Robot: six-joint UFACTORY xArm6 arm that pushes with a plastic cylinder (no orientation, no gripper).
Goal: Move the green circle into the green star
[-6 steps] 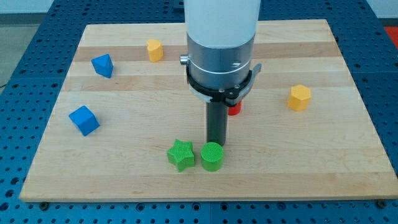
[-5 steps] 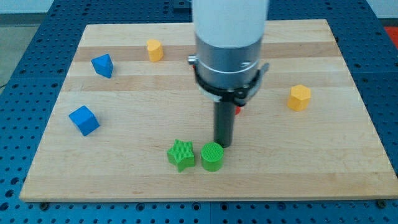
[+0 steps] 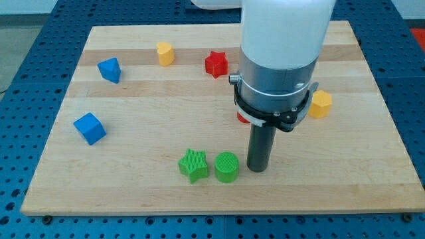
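Here, the green circle (image 3: 226, 167) is seen standing near the near edge of the wooden board (image 3: 372, 179), just to the right of the green star (image 3: 192, 165). The two green blocks sit side by side with only a thin gap between them, and whether they touch cannot be told. My tip (image 3: 256, 169) is planted on the board just to the right of the green circle, close beside it but with a narrow strip of wood showing between them. No claw is carried by the arm, only the straight dark rod, so nothing is held and no opening can be reported.

Farther back, a red star (image 3: 216, 64) is seen left of the arm's grey collar. A small patch of a second red block (image 3: 242, 117) shows at the collar's left edge, and its shape is hidden. An orange block (image 3: 321, 104) with angled sides is found on the right, partly behind the collar. A yellow block (image 3: 165, 53) lies toward the far left, with a blue block (image 3: 109, 70) further left of it. Another blue block (image 3: 89, 128), cube-like, is set on the left side, well apart from the green pair.
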